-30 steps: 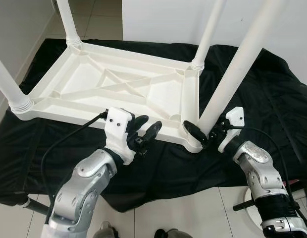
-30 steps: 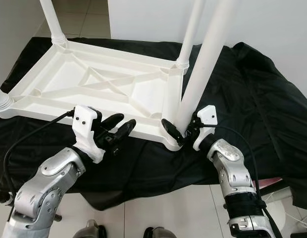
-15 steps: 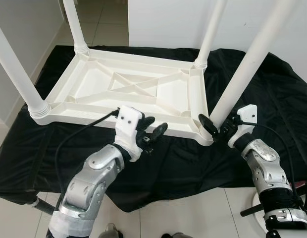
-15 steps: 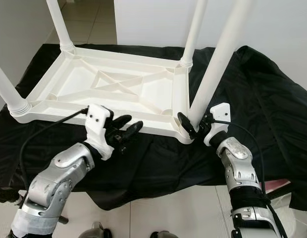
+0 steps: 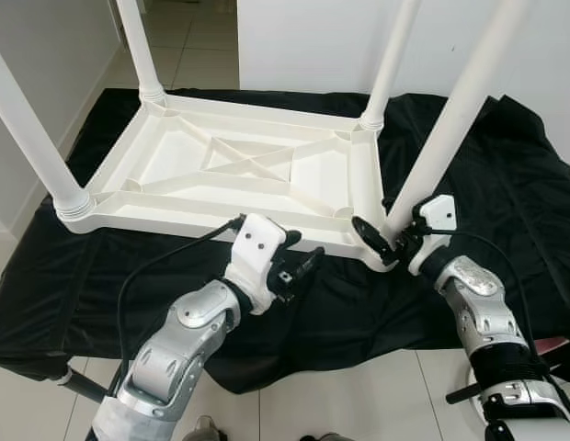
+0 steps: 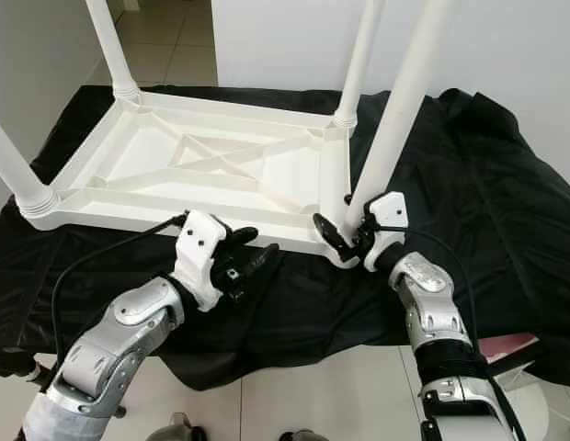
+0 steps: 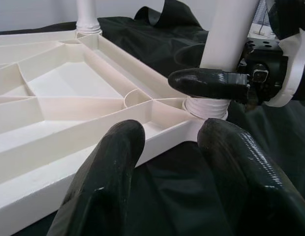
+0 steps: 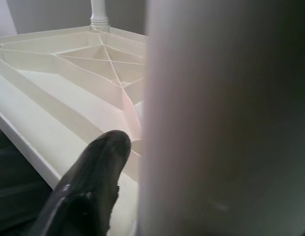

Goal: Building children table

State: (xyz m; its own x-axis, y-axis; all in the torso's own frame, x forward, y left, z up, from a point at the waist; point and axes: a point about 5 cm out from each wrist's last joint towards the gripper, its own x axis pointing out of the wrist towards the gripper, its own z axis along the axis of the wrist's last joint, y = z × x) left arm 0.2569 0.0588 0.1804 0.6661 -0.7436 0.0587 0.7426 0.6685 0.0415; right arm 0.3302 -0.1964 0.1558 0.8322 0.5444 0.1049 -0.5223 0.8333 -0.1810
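Partly hidden: right gripper (image 5: pixel 388 241) behind leg (image 5: pixel 443 130)

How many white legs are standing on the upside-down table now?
4: far left corner, far right corner, near left corner, and near right corner, where the right hand is.

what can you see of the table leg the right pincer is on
The near-right table leg is a smooth white plastic tube with a ribbed collar at its base, seated in the corner socket of the upside-down tabletop and leaning slightly. The right pincer grips it just above the collar, one black finger across its front.
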